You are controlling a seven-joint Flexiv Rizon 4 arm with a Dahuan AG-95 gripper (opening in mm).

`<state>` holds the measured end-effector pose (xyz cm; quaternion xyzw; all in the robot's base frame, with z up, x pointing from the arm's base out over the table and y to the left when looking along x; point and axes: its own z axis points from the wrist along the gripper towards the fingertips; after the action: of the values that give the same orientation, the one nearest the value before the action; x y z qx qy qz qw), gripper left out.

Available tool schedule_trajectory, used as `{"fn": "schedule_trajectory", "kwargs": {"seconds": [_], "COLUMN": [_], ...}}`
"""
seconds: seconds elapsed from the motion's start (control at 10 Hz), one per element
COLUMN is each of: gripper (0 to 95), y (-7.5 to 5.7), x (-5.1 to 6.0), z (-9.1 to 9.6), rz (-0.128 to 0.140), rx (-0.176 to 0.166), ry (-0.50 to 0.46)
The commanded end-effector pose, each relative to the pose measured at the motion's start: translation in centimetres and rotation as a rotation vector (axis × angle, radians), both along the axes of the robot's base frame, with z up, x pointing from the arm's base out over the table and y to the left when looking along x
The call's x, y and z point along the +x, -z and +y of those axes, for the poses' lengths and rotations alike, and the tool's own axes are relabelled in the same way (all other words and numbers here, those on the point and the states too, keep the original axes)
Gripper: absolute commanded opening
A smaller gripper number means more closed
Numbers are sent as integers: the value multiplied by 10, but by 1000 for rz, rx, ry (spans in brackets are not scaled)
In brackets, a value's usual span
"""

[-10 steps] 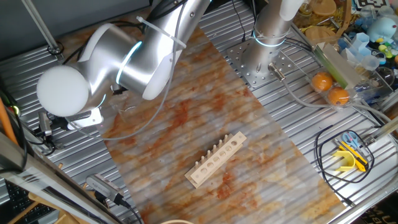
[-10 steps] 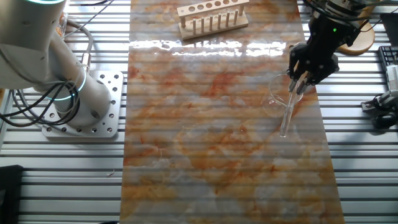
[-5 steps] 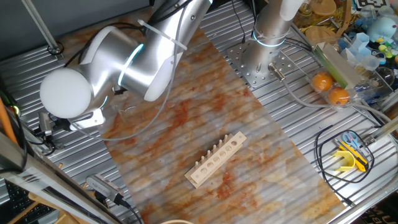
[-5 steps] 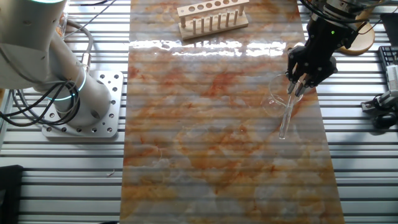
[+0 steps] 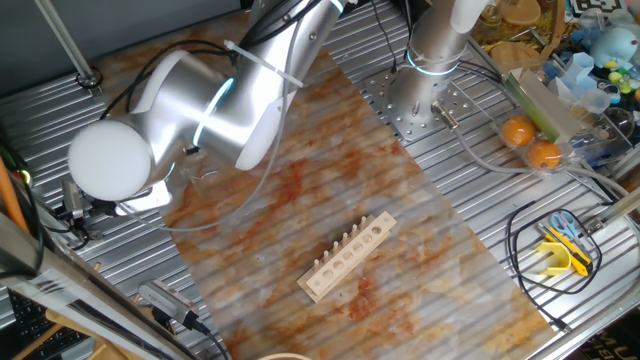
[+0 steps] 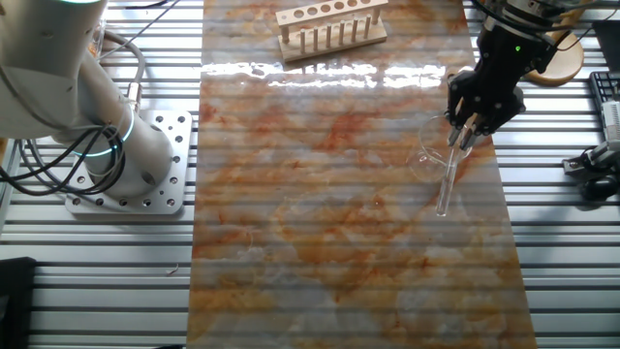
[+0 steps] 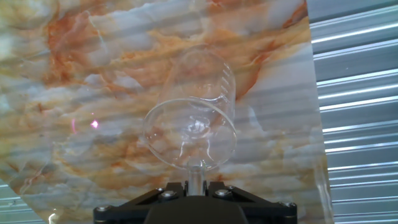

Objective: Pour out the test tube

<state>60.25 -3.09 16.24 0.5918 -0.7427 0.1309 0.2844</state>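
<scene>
My gripper (image 6: 463, 131) is shut on the test tube (image 6: 447, 179), a thin clear glass tube that slants from the fingers toward the mat's near side and slightly left. A wider clear glass beaker (image 6: 429, 152) stands on the marbled mat just left of the tube. In the hand view the test tube (image 7: 196, 176) sits clamped between the black jaws of the gripper (image 7: 196, 184) and points at the beaker's round mouth (image 7: 189, 134). Whether liquid is in the tube cannot be made out. In one fixed view the arm hides the gripper, and only a faint edge of the beaker (image 5: 205, 178) shows.
A pale wooden rack (image 6: 331, 26) with a row of holes stands at the mat's far edge, also seen as the rack (image 5: 348, 257). The arm's base (image 6: 126, 184) is bolted left of the mat. Oranges (image 5: 532, 143), scissors (image 5: 565, 228) and cables lie on the slatted table.
The arm's elbow has shifted slightly down and right in one fixed view. The gripper, tube and beaker hold nearly the same places.
</scene>
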Motion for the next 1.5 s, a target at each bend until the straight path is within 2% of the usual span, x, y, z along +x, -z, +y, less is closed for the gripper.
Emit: {"fn": "schedule_trajectory", "kwargs": {"seconds": [0.1,1.5], "gripper": [0,0], "y": [0,0], "x": [-1,-1], "z": [-1,-1], "rz": [1,15], "rx": [-2,-45], "ry": [-5,-19]}}
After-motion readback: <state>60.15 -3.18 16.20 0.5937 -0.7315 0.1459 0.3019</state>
